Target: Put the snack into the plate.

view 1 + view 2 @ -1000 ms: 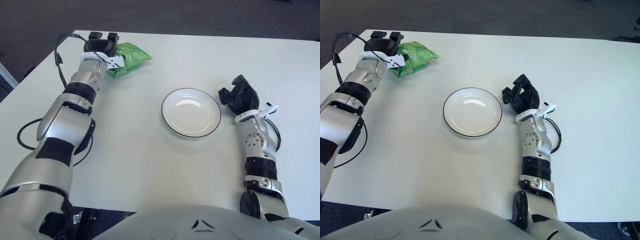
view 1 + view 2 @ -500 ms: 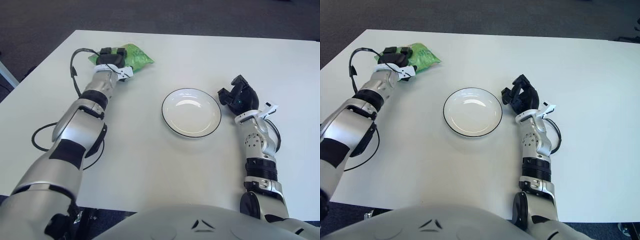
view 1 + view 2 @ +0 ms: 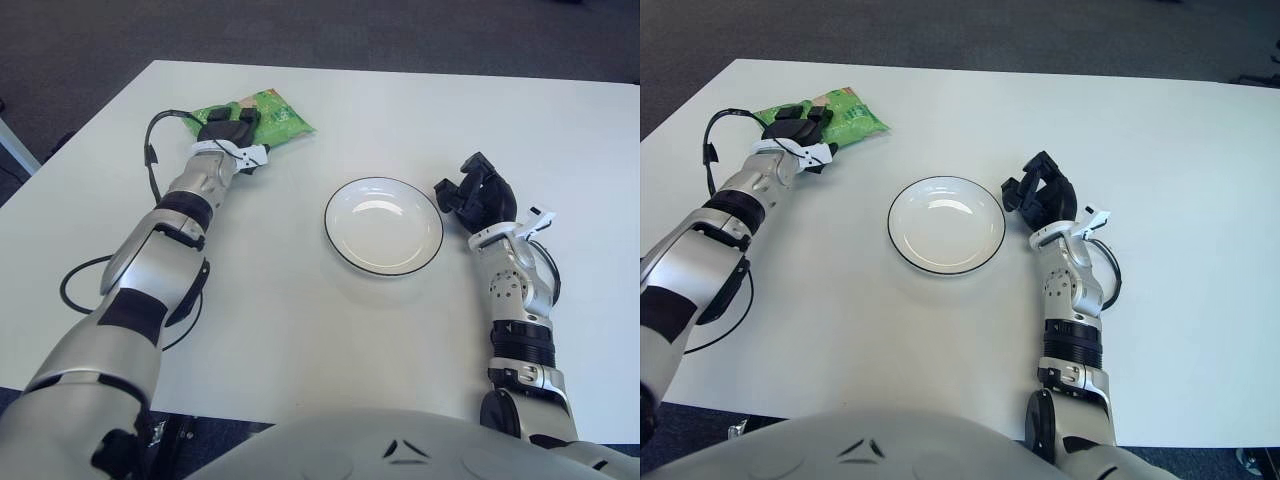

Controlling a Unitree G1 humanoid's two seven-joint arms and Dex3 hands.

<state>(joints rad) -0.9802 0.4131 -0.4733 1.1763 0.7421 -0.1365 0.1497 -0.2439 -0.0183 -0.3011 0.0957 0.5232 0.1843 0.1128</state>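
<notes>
The round white ceramic plate with a thin dark rim sits empty near the middle of the white table. At its three o'clock, just beside the rim, the right hand shows with its black fingers curled together, holding nothing. Farther off, at the plate's ten o'clock, the crinkled green plastic snack bag lies flat on the table, and the left hand hovers over its near end, fingers spread open.

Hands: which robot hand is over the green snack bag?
The left hand, hovering over the green snack bag far-left of the plate. The right hand holds nothing.
</notes>
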